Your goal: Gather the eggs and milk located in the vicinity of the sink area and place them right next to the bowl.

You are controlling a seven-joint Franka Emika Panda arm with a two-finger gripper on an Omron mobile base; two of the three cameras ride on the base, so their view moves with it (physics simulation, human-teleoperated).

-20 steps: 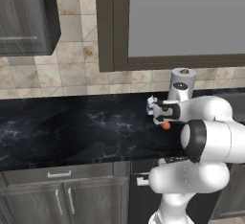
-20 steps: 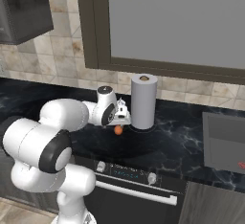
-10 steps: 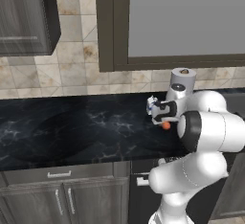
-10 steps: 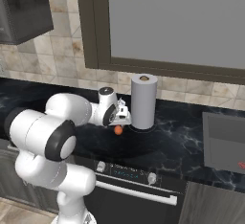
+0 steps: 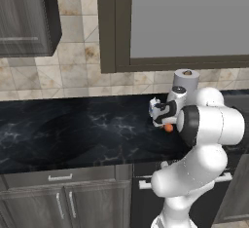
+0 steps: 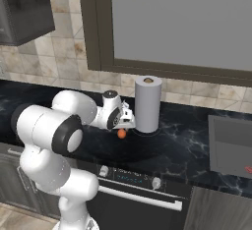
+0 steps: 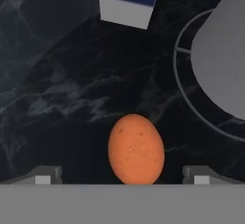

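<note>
An orange-brown egg (image 7: pixel 136 149) lies on the black counter, seen small below the hand (image 5: pixel 168 128) (image 6: pixel 121 133). My gripper (image 7: pixel 122 174) is open and points down at it. One fingertip (image 7: pixel 47 173) stands left of the egg and the other right of it, neither touching. Just beyond the egg stands the white milk carton (image 7: pixel 128 0) with its dark blue band, partly hidden by the hand from the left base (image 5: pixel 154 108). The grey sink (image 6: pixel 230 144) is at the counter's right end. The bowl is out of view.
A tall white paper-towel roll (image 5: pixel 186 83) (image 6: pixel 147 103) on a ring base (image 7: pixel 184 82) stands close beside the egg, clear of the tiled wall. The black marble counter (image 5: pixel 73 129) stretches away to the left. An oven front with knobs (image 6: pixel 130 177) sits below.
The arm's upper links have swung round, while the hand stays low over the egg. Egg, carton and paper-towel roll have not moved.
</note>
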